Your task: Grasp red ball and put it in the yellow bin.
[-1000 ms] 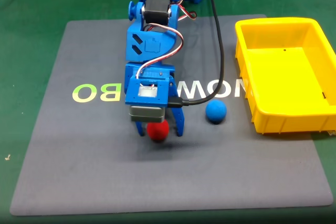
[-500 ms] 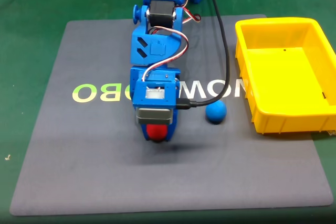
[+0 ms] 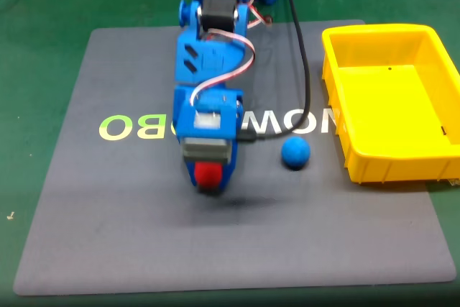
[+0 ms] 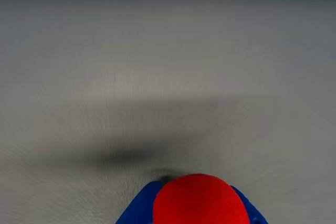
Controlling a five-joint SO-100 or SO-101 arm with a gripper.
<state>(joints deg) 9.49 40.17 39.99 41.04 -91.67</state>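
Note:
The red ball (image 3: 209, 175) sits clamped in my blue gripper (image 3: 210, 180), which is shut on it and lifted slightly off the grey mat, its shadow just below. The wrist view puts the red ball (image 4: 200, 201) at the bottom centre, with a blue finger (image 4: 138, 211) hugging each side. The yellow bin (image 3: 429, 165) stands at the right edge of the mat, well to the right of the gripper, and holds nothing.
A blue ball (image 3: 295, 152) lies on the mat between the gripper and the bin. The grey mat (image 3: 129, 228) with pale lettering covers a green table. A black cable (image 3: 302, 84) loops from the arm's base toward the wrist.
The fingers closed around the red ball, then the gripper rose a little with it. The blue ball and the bin stayed put.

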